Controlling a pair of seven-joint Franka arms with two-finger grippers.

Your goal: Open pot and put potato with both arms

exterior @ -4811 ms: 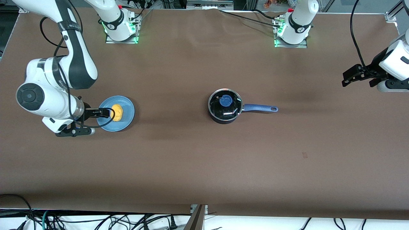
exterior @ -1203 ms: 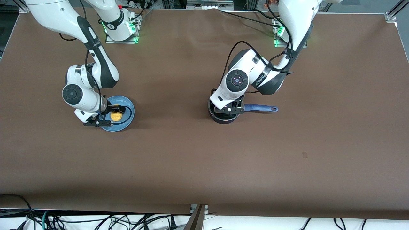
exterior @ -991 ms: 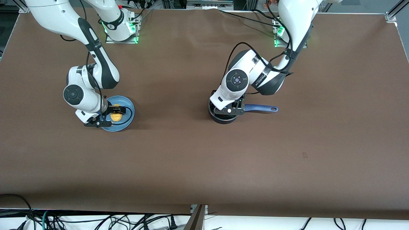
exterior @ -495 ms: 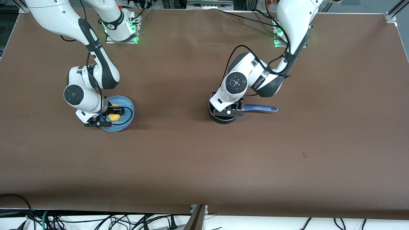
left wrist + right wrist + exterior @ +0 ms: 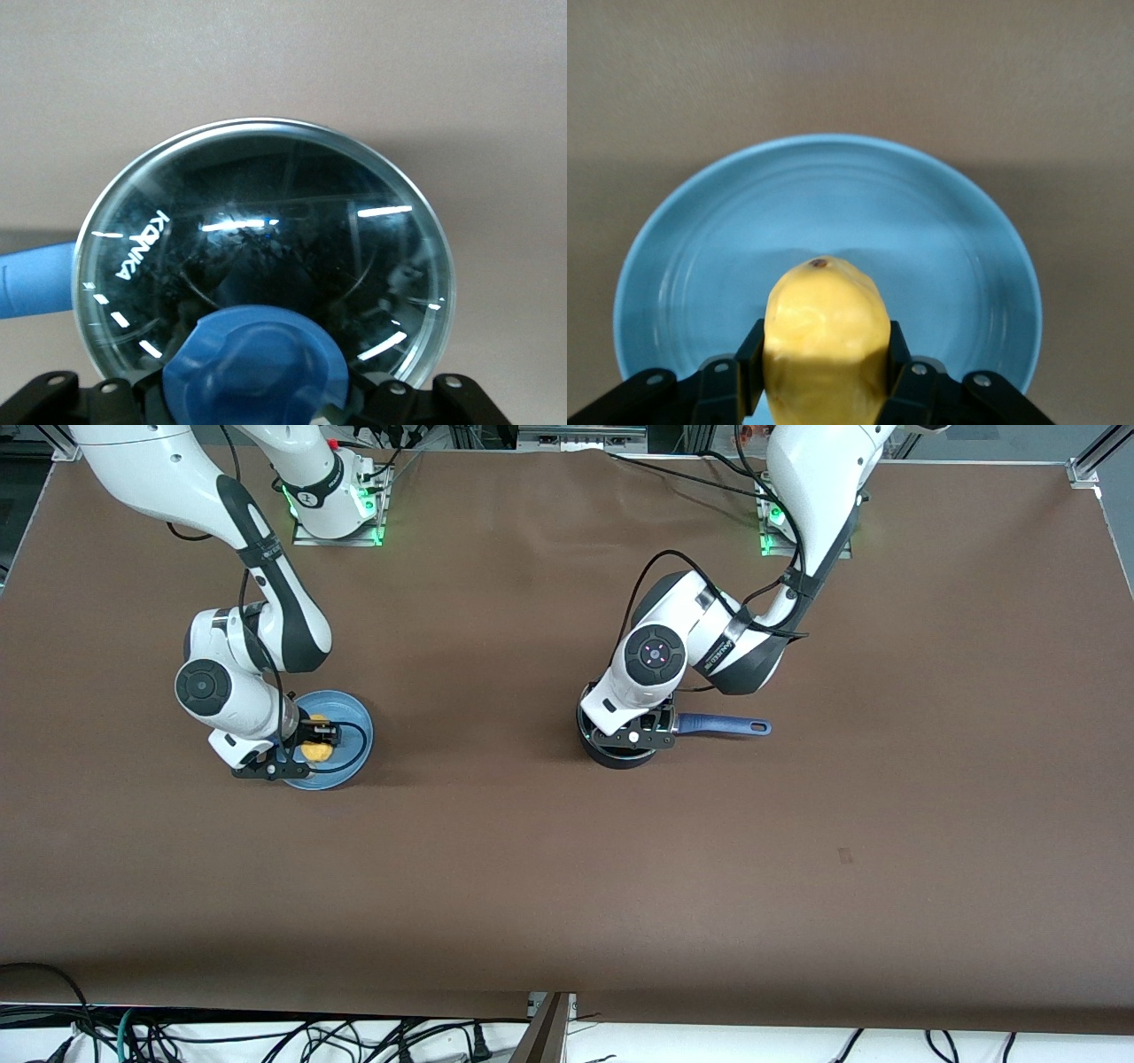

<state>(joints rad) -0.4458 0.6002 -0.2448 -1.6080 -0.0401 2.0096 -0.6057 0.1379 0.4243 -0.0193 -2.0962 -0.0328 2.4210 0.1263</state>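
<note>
Potato [image 5: 825, 341] pinched between right gripper [image 5: 824, 367] jaws — over plate [image 5: 939, 230].

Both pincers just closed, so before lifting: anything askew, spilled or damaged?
Nothing stands out. The lid sits level on the pot, the potato is whole on the plate, and the table shows no spill.
</note>
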